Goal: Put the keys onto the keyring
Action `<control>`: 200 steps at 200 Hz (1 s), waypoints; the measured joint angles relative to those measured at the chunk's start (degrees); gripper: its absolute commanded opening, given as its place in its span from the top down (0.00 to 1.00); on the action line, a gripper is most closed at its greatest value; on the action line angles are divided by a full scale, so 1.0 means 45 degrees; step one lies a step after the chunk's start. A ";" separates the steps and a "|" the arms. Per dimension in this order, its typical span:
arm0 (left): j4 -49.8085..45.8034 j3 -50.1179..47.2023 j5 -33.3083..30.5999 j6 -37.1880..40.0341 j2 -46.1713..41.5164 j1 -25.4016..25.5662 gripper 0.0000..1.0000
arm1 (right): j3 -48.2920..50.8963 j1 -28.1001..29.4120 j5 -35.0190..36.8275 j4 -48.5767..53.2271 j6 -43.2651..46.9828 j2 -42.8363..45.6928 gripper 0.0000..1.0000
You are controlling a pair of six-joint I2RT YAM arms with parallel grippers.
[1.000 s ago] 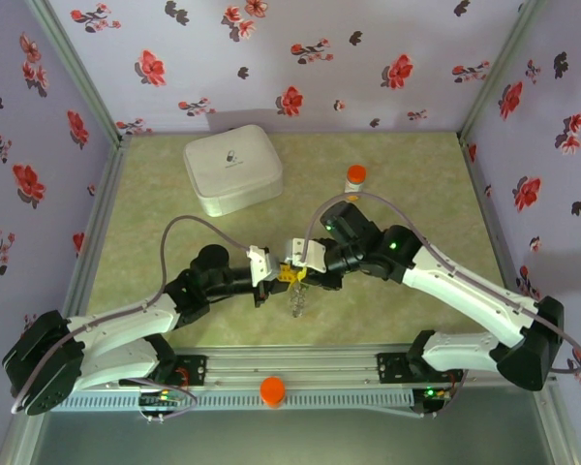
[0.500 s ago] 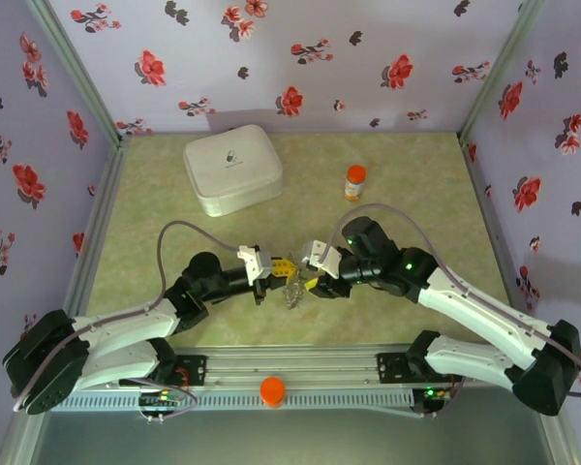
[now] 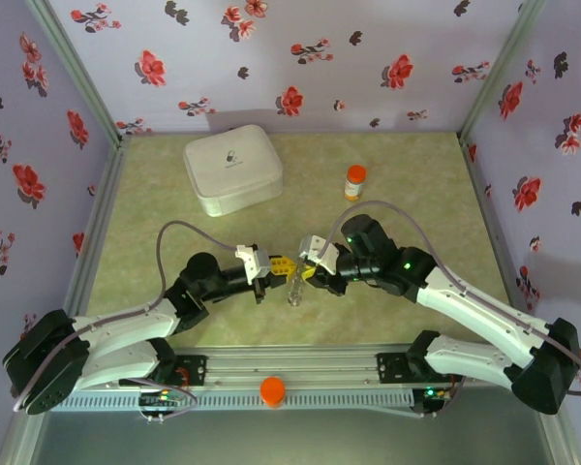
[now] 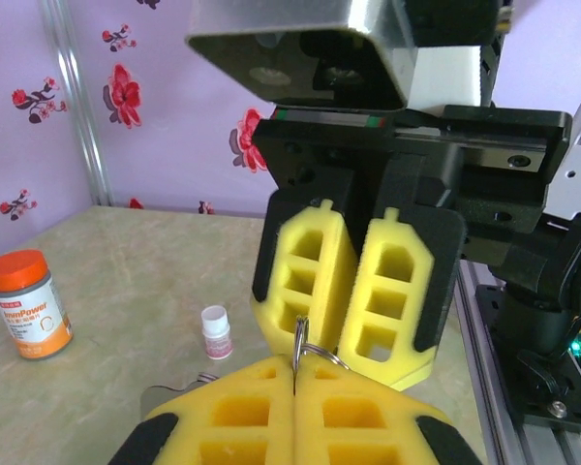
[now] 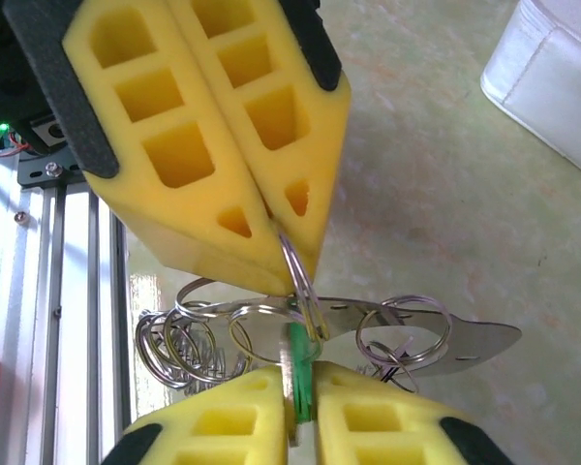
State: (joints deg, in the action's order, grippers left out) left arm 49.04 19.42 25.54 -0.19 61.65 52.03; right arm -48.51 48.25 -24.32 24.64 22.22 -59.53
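My left gripper [image 4: 295, 365] is shut on a thin silver split ring, the keyring [image 4: 301, 339], which sticks up from between its yellow pads. Facing it tip to tip, my right gripper [image 5: 300, 376] is shut on the green-headed key [image 5: 298, 363], whose top meets the lower end of that keyring [image 5: 302, 281]. From above, the left gripper [image 3: 276, 268] and right gripper [image 3: 306, 274] meet over the front middle of the mat. More silver rings and a flat metal tag [image 5: 465, 341] hang below the held ring.
A white case [image 3: 232, 170] sits at the back left. An orange-capped pill bottle [image 3: 354, 181] stands at the back right, and a tiny white bottle [image 4: 216, 332] stands on the mat beyond the grippers. Patterned walls close three sides, and a rail [image 3: 272, 390] runs along the front.
The left gripper has risen slightly. The right jaws, wider half a second ago, have closed on the green key.
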 measured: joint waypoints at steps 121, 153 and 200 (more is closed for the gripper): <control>0.0675 -0.0015 0.0442 0.0214 0.0500 0.0000 1.00 | -0.0583 -0.0005 0.0296 0.0874 0.0389 -0.0631 1.00; -0.0432 -0.0010 0.0136 0.0811 0.0126 0.0000 1.00 | -0.0646 -0.0063 0.0831 0.0986 0.0398 0.0136 1.00; -0.1273 0.0272 -0.0257 0.1311 0.0063 0.0000 0.72 | -0.1166 -0.0058 0.1088 0.1258 0.0529 0.0282 1.00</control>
State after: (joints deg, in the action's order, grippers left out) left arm 43.31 20.64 24.38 5.72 61.93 52.03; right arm -53.76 47.99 -19.42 30.30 24.60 -58.26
